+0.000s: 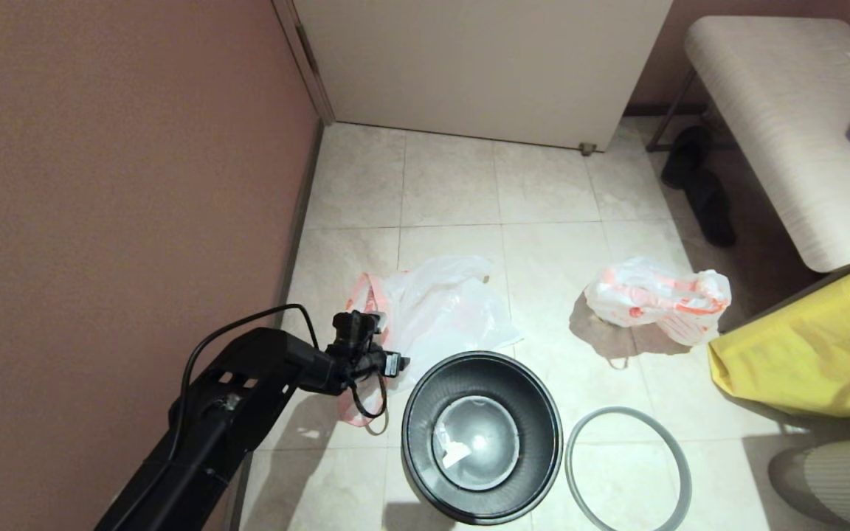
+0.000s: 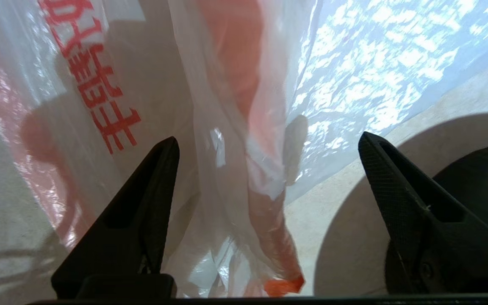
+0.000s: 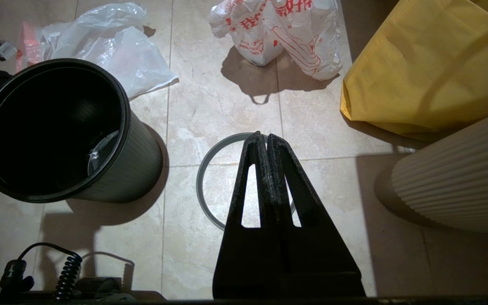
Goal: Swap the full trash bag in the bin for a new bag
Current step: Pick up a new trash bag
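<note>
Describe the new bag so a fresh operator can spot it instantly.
Start at the bin, the round black wastebasket on the tiled floor. Just beyond it towards the red-brown wall, beneath the left gripper, lies the new bag. It is flat, limp and translucent white, unlike the bulging full trash bag.

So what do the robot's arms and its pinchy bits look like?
The left arm is black, with cut-out holes in its shell and a thin black cable looping over it. The left tool has two black, pointed, wedge-shaped fingers with a fine grid texture. The right tool has matching black triangular fingers with slot-shaped openings. A coiled black cable lies beside it.
</note>
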You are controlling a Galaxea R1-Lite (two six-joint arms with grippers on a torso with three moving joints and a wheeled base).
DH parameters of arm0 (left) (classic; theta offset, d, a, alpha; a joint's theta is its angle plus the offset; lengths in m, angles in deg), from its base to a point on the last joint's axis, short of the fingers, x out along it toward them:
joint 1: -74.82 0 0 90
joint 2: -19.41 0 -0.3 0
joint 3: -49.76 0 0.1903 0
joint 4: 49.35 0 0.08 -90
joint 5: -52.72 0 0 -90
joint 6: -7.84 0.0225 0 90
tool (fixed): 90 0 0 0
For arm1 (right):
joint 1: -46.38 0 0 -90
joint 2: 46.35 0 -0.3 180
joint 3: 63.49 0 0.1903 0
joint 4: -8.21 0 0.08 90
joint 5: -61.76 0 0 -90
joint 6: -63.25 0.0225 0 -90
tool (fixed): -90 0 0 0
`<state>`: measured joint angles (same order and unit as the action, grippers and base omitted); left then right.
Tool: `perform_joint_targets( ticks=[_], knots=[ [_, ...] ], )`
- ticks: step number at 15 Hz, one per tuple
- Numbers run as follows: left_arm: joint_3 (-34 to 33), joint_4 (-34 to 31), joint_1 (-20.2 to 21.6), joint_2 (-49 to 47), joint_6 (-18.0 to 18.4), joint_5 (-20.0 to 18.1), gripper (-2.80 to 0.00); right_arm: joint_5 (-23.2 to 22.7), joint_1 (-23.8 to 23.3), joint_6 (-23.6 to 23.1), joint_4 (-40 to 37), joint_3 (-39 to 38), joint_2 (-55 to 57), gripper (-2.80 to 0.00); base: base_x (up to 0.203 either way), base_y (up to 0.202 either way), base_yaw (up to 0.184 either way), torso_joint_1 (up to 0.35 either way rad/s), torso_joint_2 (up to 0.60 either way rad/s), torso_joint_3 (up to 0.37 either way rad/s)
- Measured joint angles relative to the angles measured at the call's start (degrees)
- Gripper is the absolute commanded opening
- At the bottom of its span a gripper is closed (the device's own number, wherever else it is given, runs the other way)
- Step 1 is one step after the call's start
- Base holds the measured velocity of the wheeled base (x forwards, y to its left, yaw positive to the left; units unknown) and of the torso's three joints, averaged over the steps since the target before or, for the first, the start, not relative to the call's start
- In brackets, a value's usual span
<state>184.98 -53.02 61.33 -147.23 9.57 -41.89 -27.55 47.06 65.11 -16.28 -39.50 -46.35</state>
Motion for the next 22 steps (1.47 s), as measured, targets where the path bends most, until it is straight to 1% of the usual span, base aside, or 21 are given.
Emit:
perform_joint_targets(
  ticks=[1,2,3,4,6,9,10,12,13,14,16,18,22],
  knots=[
    [0.21,1.17,0.0,-1.16,0.44,-0.57,-1.75,0.0,0.0,0.02,-0.02,0.0,0.0,-2.8,0.0,0.0,0.0,0.0,0.0,0.0],
    [0.34,2.17,-0.06,-2.24,1.47,-0.73,-2.8,0.02,0.0,0.02,-0.02,0.0,0.0,-2.8,0.0,0.0,0.0,0.0,0.0,0.0],
    [0.38,2.48,-0.06,-3.03,3.08,-0.96,-2.8,0.02,0.0,0.02,-0.02,0.0,0.0,-2.8,0.0,0.0,0.0,0.0,0.0,0.0],
    [0.43,2.53,0.05,-3.62,3.88,-1.26,-2.8,0.02,0.0,0.01,-0.01,0.0,0.0,-2.8,0.0,0.0,0.0,0.0,0.0,0.0],
    [0.43,2.79,0.05,-4.34,4.13,-2.14,-2.8,0.01,0.0,0.02,0.0,0.0,0.0,-2.8,0.0,0.0,0.0,0.0,0.0,0.0],
    [0.4,4.44,0.28,-5.0,4.15,-2.24,-2.8,0.02,0.0,0.02,0.0,0.0,0.0,-2.8,0.0,0.0,0.0,0.0,0.0,0.0],
    [0.39,5.37,0.47,-5.09,3.98,-2.31,-2.8,0.01,0.0,0.02,-0.02,0.0,0.0,-2.8,0.0,0.0,0.0,0.0,0.0,0.0],
    [0.23,9.41,1.3,-5.16,3.43,-2.24,-2.8,0.01,0.0,0.02,0.0,0.0,0.0,-2.8,0.0,0.0,0.0,0.0,0.0,0.0],
    [-0.47,11.13,1.71,-4.77,2.23,-1.52,-2.8,0.01,0.0,0.0,-0.01,0.0,0.0,-2.8,0.0,0.0,0.0,0.0,0.0,0.0],
    [-2.19,12.39,1.87,-3.7,0.19,-0.39,-2.8,0.0,0.0,0.02,0.0,0.0,0.0,-2.8,0.0,0.0,0.0,0.0,0.0,0.0],
    [-9.65,14.51,1.71,0.88,-3.82,0.85,-2.8,0.02,0.0,0.02,-0.02,0.0,0.0,-2.8,0.0,0.0,0.0,0.0,0.0,0.0],
    [-20.7,17.5,1.79,8.8,-6.9,1.64,-2.8,0.01,0.0,0.04,-0.02,0.0,0.0,-2.8,0.0,0.0,0.0,0.0,0.0,0.0],
    [-43.05,20.9,1.44,29.85,-10.25,2.41,-2.8,0.02,0.0,0.03,-0.02,0.0,0.0,-2.8,0.0,0.0,0.0,0.0,0.0,0.0]
  ],
)
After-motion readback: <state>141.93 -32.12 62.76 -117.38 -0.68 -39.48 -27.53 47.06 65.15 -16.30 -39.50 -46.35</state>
